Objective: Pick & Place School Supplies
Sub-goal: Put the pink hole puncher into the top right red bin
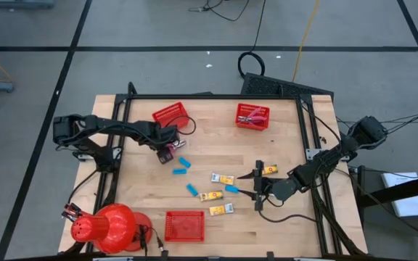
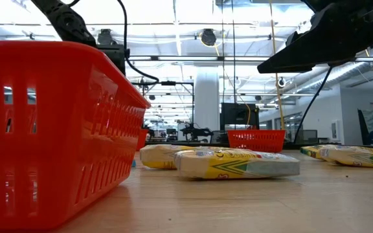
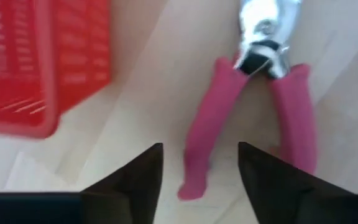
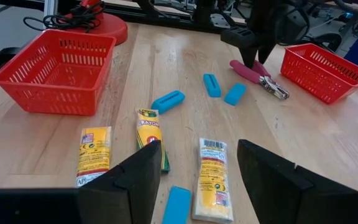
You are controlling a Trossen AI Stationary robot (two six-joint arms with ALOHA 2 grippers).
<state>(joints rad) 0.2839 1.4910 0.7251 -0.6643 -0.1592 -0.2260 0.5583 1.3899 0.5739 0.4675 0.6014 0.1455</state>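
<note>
L gripper (image 3: 197, 180): fingers spread, nothing between them, hovering directly over the pink-handled pliers (image 3: 253, 118). One pink handle sits in the gap betw the fingers, the other lies outside the far finger. In the high view the L gripper (image 1: 167, 148) is at the table's back-left, just beside the back-left red basket (image 1: 171, 116); the pliers (image 1: 170, 154) lie under it.

Judgement: step in hand = grasp pliers. To do it well, drop straight down w/ fingers kept wide, centre on both handles or commit to one near the pivot so the tool doesn't swing. Basket wall is close; watch clearance on descent. Steel head heavy vs handles, so a grip at the handle ends would likely tilt.

R gripper (image 4: 197, 168): also wide apart, empty, well above the centre-right of the table. Ahead of it: yellow packets (image 4: 212, 179), (image 4: 92, 154), a crayon-style packet (image 4: 150, 138), and blue blocks (image 4: 168, 101), (image 4: 212, 85), (image 4: 235, 94), (image 4: 178, 205).

Further out: back-right basket (image 1: 253, 116) already holds a pink-handled tool; front basket (image 1: 184, 225) looks empty. Red dome (image 1: 107, 226) at front-left corner. Most supplies not yet sorted.
</note>
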